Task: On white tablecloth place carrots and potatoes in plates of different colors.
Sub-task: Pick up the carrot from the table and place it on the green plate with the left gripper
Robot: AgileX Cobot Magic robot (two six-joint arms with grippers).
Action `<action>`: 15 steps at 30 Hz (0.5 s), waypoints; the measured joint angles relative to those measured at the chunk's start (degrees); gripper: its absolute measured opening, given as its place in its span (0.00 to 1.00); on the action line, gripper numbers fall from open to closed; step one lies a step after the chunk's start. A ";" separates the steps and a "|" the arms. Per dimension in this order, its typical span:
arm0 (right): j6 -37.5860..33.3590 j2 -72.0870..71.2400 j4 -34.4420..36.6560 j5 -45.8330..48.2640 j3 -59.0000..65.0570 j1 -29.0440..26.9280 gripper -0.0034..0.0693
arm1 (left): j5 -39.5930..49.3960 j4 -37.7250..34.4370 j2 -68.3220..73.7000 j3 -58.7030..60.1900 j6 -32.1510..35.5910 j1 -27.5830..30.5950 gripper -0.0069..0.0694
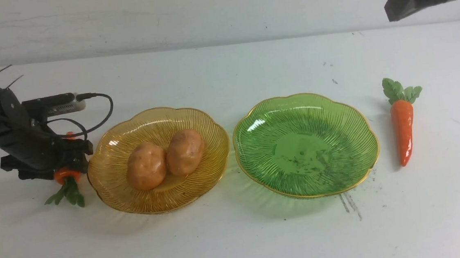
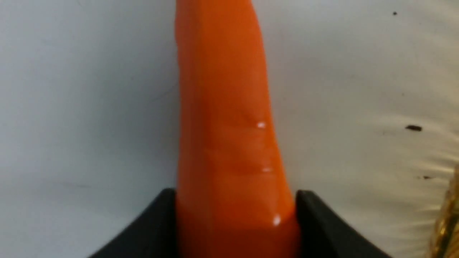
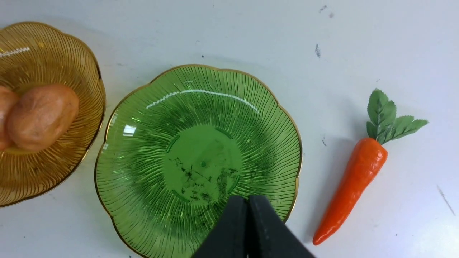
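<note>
My left claw (image 1: 66, 164) grips a carrot (image 2: 226, 125) beside the yellow plate (image 1: 107, 183). My right claw (image 3: 247, 200) hangs pinched shut, empty, over the green plate (image 3: 143, 200).

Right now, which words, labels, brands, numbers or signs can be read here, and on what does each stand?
None can be read. The amber plate, the green plate, the potatoes, the right-side carrot and the left-side carrot carry no writing; dark marks on the white tablecloth are only scuffs.
</note>
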 joint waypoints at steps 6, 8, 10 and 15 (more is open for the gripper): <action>0.59 -0.36 -3.91 0.05 0.12 0.00 0.03 | 9.12 -1.93 -5.35 -8.32 1.69 -1.29 0.46; 1.40 -0.36 -5.04 0.05 0.12 0.00 0.03 | 12.47 -8.19 -8.63 -10.88 6.36 -4.40 0.46; 1.98 -0.36 -5.66 0.05 0.12 0.00 0.03 | 13.89 -16.09 -10.31 -11.87 12.16 -9.69 0.46; 3.97 -0.36 -7.77 0.05 0.12 0.00 0.03 | 9.73 -29.31 -9.12 -11.95 21.73 -24.33 0.46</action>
